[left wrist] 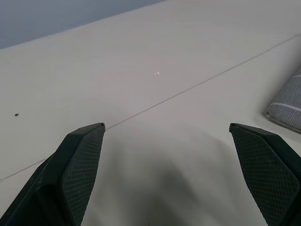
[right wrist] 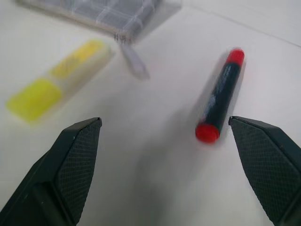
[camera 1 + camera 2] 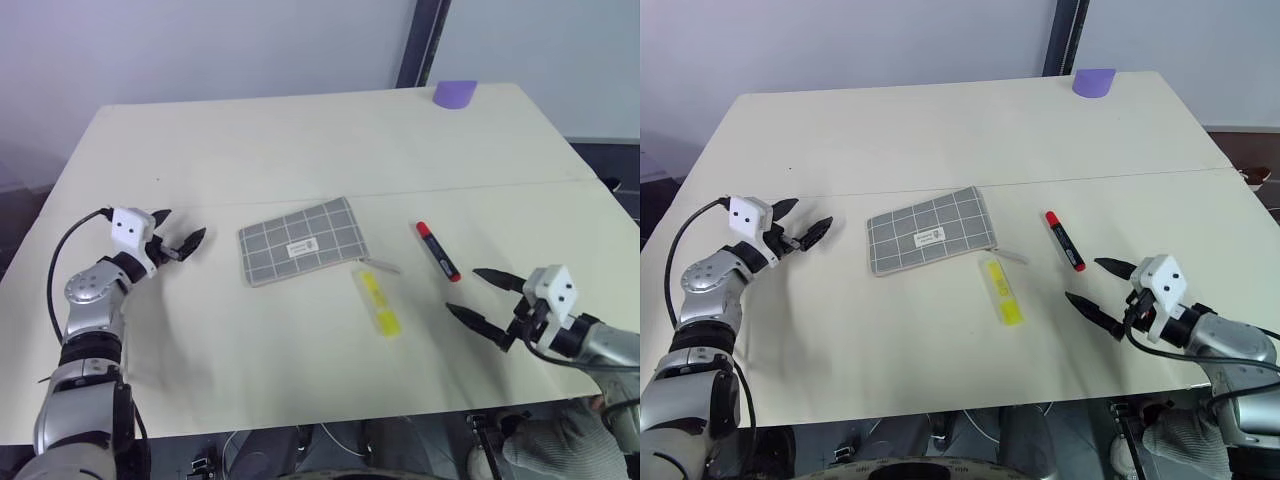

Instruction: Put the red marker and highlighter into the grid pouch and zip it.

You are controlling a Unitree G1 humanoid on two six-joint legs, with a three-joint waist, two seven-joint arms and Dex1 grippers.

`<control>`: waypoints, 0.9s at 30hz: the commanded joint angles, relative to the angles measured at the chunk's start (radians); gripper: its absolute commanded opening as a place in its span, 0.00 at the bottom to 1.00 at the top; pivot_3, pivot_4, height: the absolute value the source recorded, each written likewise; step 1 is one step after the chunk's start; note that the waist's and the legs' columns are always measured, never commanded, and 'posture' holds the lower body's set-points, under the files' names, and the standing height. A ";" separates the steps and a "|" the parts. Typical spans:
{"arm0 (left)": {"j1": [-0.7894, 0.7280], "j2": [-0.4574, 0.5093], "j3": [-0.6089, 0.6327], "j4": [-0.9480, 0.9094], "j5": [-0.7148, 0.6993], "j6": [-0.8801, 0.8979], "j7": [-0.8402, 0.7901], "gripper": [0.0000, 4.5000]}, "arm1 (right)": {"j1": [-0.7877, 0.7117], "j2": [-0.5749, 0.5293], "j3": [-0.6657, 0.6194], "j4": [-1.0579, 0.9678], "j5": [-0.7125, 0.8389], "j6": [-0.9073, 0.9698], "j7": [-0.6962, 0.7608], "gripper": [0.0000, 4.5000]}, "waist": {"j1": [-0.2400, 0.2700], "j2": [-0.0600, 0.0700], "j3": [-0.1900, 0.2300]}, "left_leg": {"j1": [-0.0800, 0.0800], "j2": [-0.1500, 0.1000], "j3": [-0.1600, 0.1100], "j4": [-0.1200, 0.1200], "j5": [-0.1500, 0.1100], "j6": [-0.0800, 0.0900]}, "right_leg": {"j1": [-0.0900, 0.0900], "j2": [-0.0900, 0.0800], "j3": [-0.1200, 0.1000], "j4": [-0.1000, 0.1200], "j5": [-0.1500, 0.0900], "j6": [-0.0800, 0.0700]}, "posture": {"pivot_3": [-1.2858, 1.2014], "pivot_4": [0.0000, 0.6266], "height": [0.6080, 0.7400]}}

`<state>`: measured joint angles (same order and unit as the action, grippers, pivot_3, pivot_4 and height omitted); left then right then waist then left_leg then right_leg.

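1. I see the flat grey fabric grid pouch [image 3: 299, 241] with its white grid lines and small white label lying near the middle of the pale cream bench [image 3: 300, 140].
2. Its beige zipper pull [image 3: 380, 265] sticks out from the corner nearest the pens, just beside one end of the translucent yellow stubby highlighter [image 3: 379, 303], which lies flat on the bench close to the pouch.
3. The slim red marker [image 3: 437, 250] with red ends and a black middle lies flat to the right of the highlighter, apart from it and from the pouch.
4. My right hand [image 3: 484, 297] hangs close to the bench, fingers spread wide and holding nothing; the right wrist view shows the marker just ahead, near one finger.
5. My left hand [image 3: 178, 236] sits left of the pouch, fingers wide apart, empty, clear of the fabric.
6. A purple disc [image 3: 455, 94] rests at the bench's far edge.
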<state>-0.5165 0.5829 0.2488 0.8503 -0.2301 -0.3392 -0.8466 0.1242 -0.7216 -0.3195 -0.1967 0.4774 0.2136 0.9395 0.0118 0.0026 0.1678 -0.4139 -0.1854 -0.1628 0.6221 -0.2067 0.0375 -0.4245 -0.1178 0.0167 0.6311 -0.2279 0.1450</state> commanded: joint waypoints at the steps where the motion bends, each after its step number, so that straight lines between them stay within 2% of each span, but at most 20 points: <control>1: 0.074 0.019 -0.024 -0.130 -0.007 -0.118 -0.095 1.00 | -0.183 0.093 0.075 -0.046 0.028 0.044 -0.106 0.59 | -0.010 -0.001 0.000 | 0.000 0.000 0.000 0.000 0.000 0.000 | 0.000 0.000 0.000 0.000 0.000 0.000 | 0.52 0.24 1.00; 6: 0.137 0.054 -0.088 -0.150 0.082 -0.328 -0.124 1.00 | -0.441 0.298 0.281 0.089 -0.114 -0.009 -0.209 0.01 | -0.023 -0.001 -0.001 | 0.000 0.004 0.002 -0.001 0.002 -0.003 | 0.001 0.001 0.000 0.001 0.003 -0.006 | 0.52 0.24 1.00; 10: 0.110 0.075 -0.142 -0.126 0.159 -0.468 -0.108 1.00 | -0.579 0.402 0.398 0.260 -0.237 -0.082 -0.256 0.01 | -0.013 -0.001 -0.001 | 0.000 0.004 0.001 -0.002 0.003 -0.004 | -0.003 0.004 -0.001 0.000 0.005 -0.009 | 0.52 0.24 1.00; 15: 0.099 0.100 -0.216 -0.079 0.269 -0.647 -0.070 1.00 | -0.652 0.442 0.486 0.408 -0.343 -0.144 -0.260 0.01 | -0.004 -0.001 -0.001 | 0.000 0.003 0.003 -0.002 0.003 -0.004 | -0.003 0.006 -0.001 0.000 0.007 -0.011 | 0.52 0.24 1.00; 17: 0.087 0.105 -0.255 -0.042 0.360 -0.729 -0.012 1.00 | -0.700 0.460 0.523 0.496 -0.415 -0.146 -0.307 0.01 | -0.006 -0.001 -0.001 | 0.001 0.003 0.003 -0.002 0.003 -0.004 | -0.004 0.006 -0.001 0.000 0.007 -0.011 | 0.52 0.24 1.00; 21: 0.050 0.114 -0.316 0.025 0.506 -0.816 0.107 1.00 | -0.754 0.446 0.575 0.628 -0.539 -0.160 -0.366 0.01 | 0.001 0.000 -0.001 | 0.005 0.003 0.003 -0.007 0.005 -0.007 | -0.003 0.006 -0.001 0.001 0.008 -0.011 | 0.52 0.24 1.00; 27: -0.037 0.097 -0.389 0.101 0.635 -0.835 0.265 1.00 | -0.755 0.425 0.599 0.652 -0.596 -0.181 -0.353 0.01 | 0.003 0.002 -0.004 | 0.007 0.004 0.002 -0.007 0.006 -0.008 | -0.001 0.008 -0.001 0.003 0.008 -0.011 | 0.52 0.24 1.00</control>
<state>-0.5402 0.6893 -0.0949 0.9231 0.3417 -1.1830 -0.6160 -0.6179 -0.2880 0.2748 0.4521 -0.1012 0.0430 0.5859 0.0148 0.0042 0.1643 -0.4065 -0.1819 -0.1611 0.6155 -0.2009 0.0293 -0.4249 -0.1101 0.0158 0.6339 -0.2204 0.1337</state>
